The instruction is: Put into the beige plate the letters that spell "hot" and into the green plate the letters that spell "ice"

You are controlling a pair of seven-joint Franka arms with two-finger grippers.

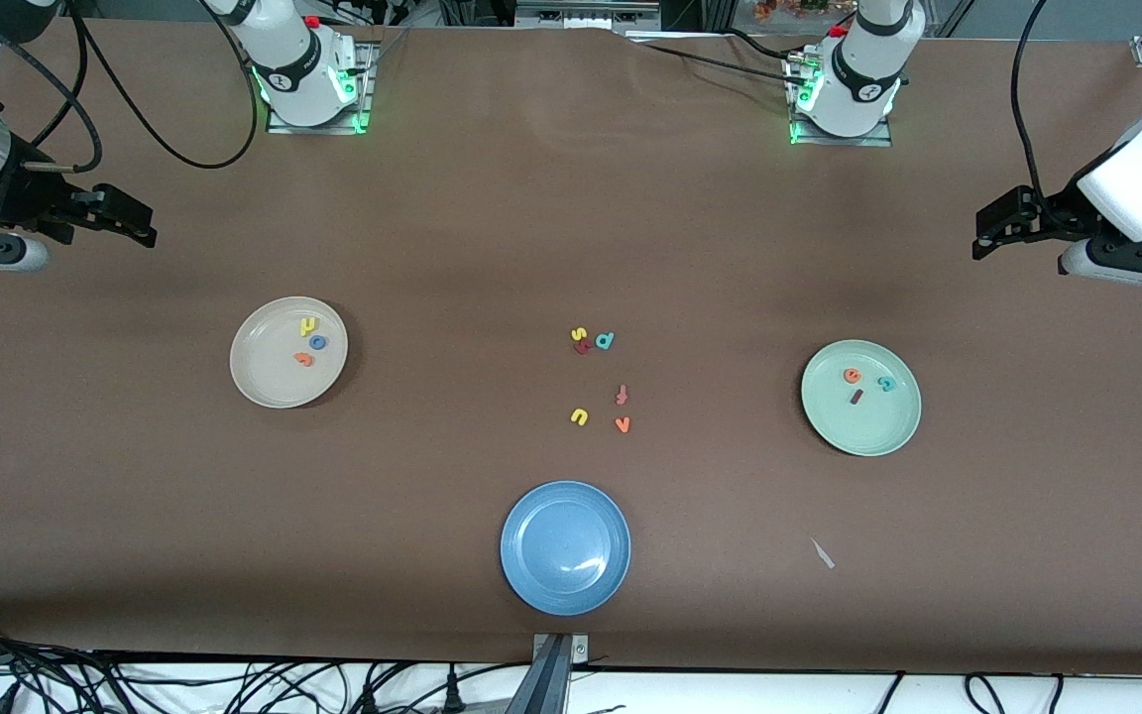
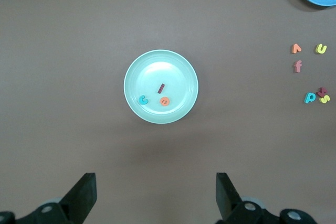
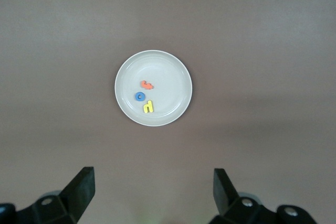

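The beige plate [image 1: 256,385] [image 3: 169,72] lies toward the right arm's end of the table. In it are the yellow "h" [image 1: 308,324] [image 3: 149,107], blue "o" [image 1: 317,342] [image 3: 139,96] and orange "t" [image 1: 304,359] [image 3: 147,84]. The green plate [image 1: 890,432] [image 2: 179,72] lies toward the left arm's end and holds the orange "e" [image 1: 852,375] [image 2: 165,100], teal "c" [image 1: 887,383] [image 2: 143,99] and dark red "i" [image 1: 856,397] [image 2: 161,88]. My right gripper [image 1: 130,220] [image 3: 154,190] hangs open and empty, high at its end of the table. At the other end my left gripper [image 1: 997,226] [image 2: 156,192] is likewise open and empty.
Loose letters lie mid-table: a yellow "s" [image 1: 579,334], a dark red one [image 1: 583,346], a teal "d" [image 1: 605,340], a pinkish "t" [image 1: 621,395], a yellow "u" [image 1: 579,416] and an orange "v" [image 1: 622,424]. A blue plate [image 1: 523,585] sits nearest the front camera. A white scrap [image 1: 822,553] lies beside it.
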